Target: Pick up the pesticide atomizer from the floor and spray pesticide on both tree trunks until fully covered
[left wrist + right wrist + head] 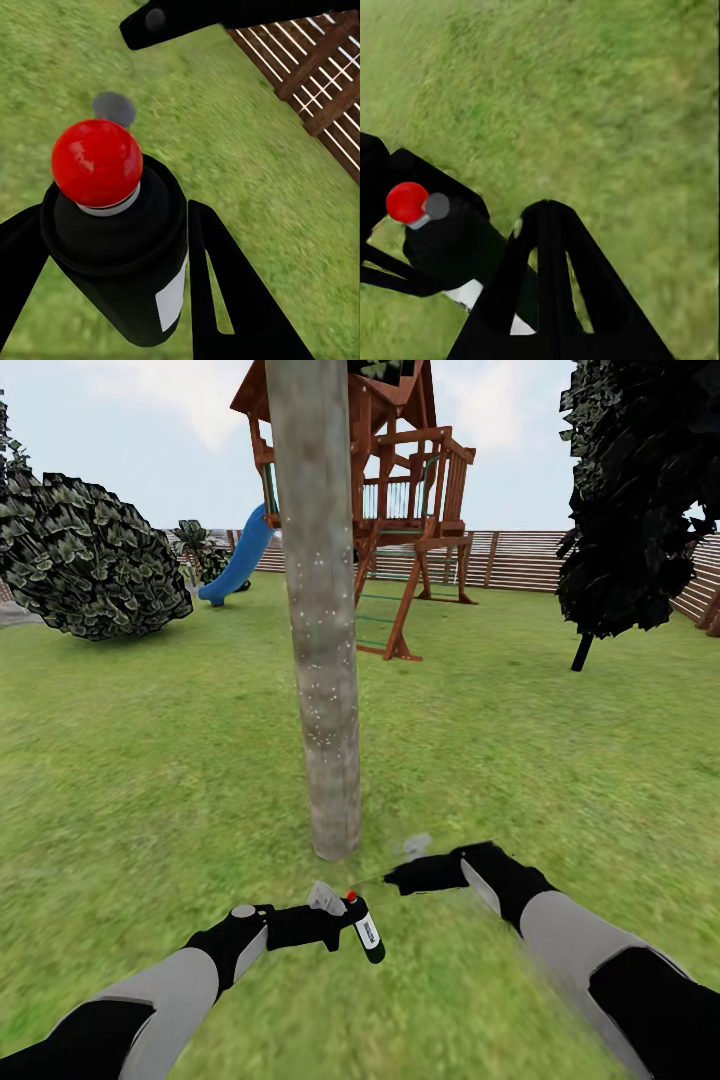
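We are clamping the pesticide atomizer (366,932) in our left gripper (335,922), nozzle facing the tree trunk (322,660) just ahead, ready for spraying; the right gripper's (412,873) state is unclear.

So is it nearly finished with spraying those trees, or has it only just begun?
Early to midway, I'd judge. Done: the pesticide atomizer is off the grass, clamped in the left gripper. In hand: it is held right by a tree trunk, which shows pale speckles, possibly spray. The right gripper looks closed and empty. Left: finishing this trunk, then a second tree, perhaps the dark one on the right.
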`<state>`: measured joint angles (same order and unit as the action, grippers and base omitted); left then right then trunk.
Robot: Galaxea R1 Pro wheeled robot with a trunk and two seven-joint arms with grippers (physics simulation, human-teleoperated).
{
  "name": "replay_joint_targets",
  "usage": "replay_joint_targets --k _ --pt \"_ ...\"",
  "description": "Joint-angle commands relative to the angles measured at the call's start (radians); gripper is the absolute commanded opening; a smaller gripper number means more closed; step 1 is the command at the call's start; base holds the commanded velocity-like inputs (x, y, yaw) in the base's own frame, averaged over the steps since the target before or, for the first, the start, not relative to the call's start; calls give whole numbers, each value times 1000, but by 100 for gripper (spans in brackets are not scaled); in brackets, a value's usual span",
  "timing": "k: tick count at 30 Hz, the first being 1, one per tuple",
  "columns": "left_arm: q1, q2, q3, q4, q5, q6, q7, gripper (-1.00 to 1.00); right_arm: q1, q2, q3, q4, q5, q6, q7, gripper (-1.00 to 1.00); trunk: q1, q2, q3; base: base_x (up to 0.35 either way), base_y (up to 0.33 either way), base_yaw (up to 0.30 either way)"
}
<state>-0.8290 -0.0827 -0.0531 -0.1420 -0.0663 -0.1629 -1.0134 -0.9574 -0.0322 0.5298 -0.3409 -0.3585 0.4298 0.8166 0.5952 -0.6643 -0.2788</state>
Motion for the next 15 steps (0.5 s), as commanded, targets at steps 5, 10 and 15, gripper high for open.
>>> replay_joint_targets --k 5,10,15 --pt "-1 0 -1 0 -6 -10 1 -100 -7 -70 -47 -20 -14 9 -171 -100 0 -1 -1 0 0 0" --pt "-1 0 -1 0 -6 -10 1 -100 -8 -77 -69 -20 -13 -2 -275 100 0 -1 -1 0 0 0" --pt "-1 0 0 0 -7 -9 5 -100 -4 -78 -70 162 -15 -269 -634 100 0 -1 -1 0 0 0"
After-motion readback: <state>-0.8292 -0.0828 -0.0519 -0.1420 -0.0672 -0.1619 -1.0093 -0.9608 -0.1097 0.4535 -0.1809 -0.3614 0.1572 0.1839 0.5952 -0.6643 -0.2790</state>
